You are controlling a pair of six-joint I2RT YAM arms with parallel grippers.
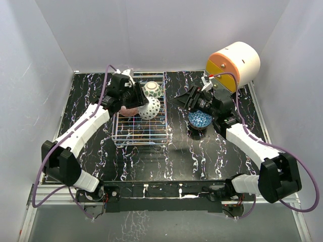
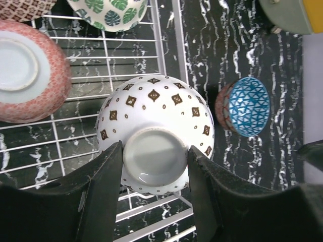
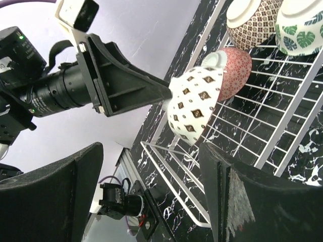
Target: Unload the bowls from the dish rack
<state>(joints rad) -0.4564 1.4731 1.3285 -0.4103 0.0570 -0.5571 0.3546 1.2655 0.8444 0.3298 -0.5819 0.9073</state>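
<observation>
Left wrist view: the picture's edges cut off the green-leaf bowl [image 2: 108, 12], the brown-patterned bowl [image 2: 22, 7], the pink bowl [image 2: 30, 70] and the orange-faced cylinder [image 2: 287, 15]. The jaws of the left gripper [image 2: 155, 148] hide both sides of the foot ring on the white bowl [image 2: 154, 108]. Seen from above, the left arm [image 1: 86, 126] hides most of the pink bowl, and the right arm [image 1: 242, 136] covers one side of the blue bowl [image 1: 199, 120].

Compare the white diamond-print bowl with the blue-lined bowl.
The white bowl is gripped by its foot ring in the left gripper over the dish rack; the blue-lined bowl sits free on the table. The white bowl carries brown diamonds outside, the blue-lined bowl a red pattern. Both are small and round.
</observation>
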